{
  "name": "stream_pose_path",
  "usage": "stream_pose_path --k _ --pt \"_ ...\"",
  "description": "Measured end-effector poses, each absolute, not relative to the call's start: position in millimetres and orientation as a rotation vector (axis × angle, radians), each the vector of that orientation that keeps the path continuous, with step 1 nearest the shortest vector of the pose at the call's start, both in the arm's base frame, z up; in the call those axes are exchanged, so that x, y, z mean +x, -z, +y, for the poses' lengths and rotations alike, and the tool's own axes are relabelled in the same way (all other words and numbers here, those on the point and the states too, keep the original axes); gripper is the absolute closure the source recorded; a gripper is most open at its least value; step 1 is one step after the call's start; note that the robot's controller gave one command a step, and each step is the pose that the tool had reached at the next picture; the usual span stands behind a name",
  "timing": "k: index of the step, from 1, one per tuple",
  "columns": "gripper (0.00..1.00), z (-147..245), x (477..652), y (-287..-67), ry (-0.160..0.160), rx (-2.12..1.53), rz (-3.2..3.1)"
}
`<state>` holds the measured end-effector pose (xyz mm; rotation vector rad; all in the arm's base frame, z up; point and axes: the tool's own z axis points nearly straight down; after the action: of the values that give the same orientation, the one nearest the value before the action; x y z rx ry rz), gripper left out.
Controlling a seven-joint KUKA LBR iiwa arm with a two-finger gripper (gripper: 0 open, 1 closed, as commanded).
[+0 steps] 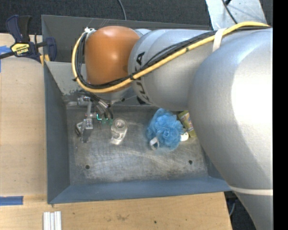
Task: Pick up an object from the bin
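The hand [92, 121] hangs at nine o'clock in the bin [57, 143], a small clear jar [118, 131] at its three o'clock. Whether it is spread or pressed together, I cannot tell.

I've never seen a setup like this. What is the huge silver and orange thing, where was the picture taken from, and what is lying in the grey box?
The camera looks down on the box from above and a little to one side. The big silver shape is a robot arm that reaches in from the right of the picture. The orange dome is just a cover on its wrist. Below that dome sits the gripper, the arm's small metal "hand", low over the left part of the floor of the grey metal bin.

Three loose things lie in the bin. A small clear bottle is just to the right of the gripper. A blue fluffy puff lies further right. Beside the puff is a yellow-green object, partly hidden by the puff and the arm. I cannot tell whether the gripper holds anything.
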<state>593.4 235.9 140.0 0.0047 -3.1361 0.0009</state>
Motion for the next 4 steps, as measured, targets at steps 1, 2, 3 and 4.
stream_pose_path --k 1,2,3,4 --pt "0.0 235.1 595.8 -144.3 0.002 0.001 -3.144" --pt "0.0 239.7 600.9 -137.6 0.002 0.194 -3.141" --pt "0.0 243.3 594.6 -128.8 0.001 0.141 -3.14" --pt "0.0 244.9 597.2 -129.4 0.002 0.622 -3.084"
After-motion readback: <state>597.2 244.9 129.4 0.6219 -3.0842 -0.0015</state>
